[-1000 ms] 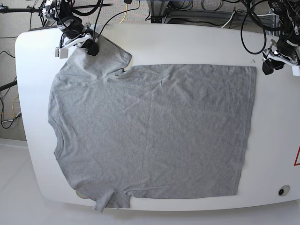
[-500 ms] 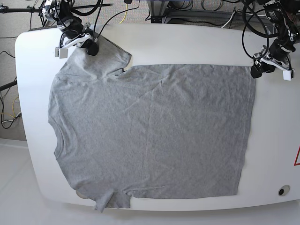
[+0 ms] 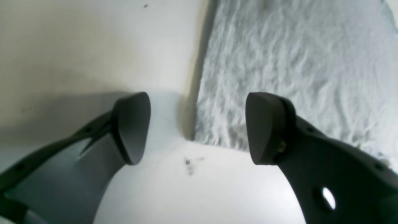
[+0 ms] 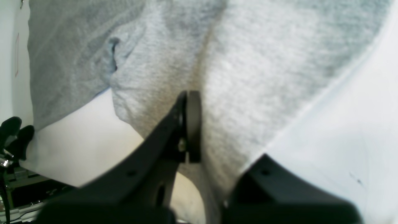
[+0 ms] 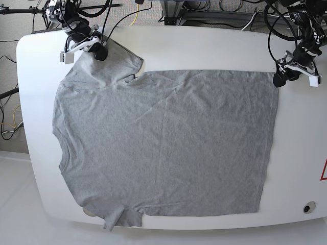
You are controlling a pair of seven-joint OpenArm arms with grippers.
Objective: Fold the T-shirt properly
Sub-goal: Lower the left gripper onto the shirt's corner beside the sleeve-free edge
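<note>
The heather-grey T-shirt (image 5: 163, 143) lies spread flat on the white table (image 5: 204, 46), collar to the left and hem to the right in the base view. My right gripper (image 5: 98, 51) is at the far left sleeve, shut on a fold of sleeve fabric (image 4: 236, 93); one finger (image 4: 191, 124) shows on top of the cloth and the other is hidden under it. My left gripper (image 5: 282, 77) stands open at the far hem corner. In the left wrist view the shirt corner (image 3: 205, 130) lies between the wide-apart fingertips (image 3: 132, 127), which are well above the table.
Cables and frame parts (image 5: 214, 10) crowd the table's far edge. A small round black fitting (image 5: 309, 207) sits at the near right corner, with a red triangle mark (image 5: 324, 171) at the right edge. The near sleeve (image 5: 120, 217) reaches the front edge.
My left gripper has moved in from beside the hem to the far hem corner and its jaws have spread wider. The right gripper and the shirt have stayed put.
</note>
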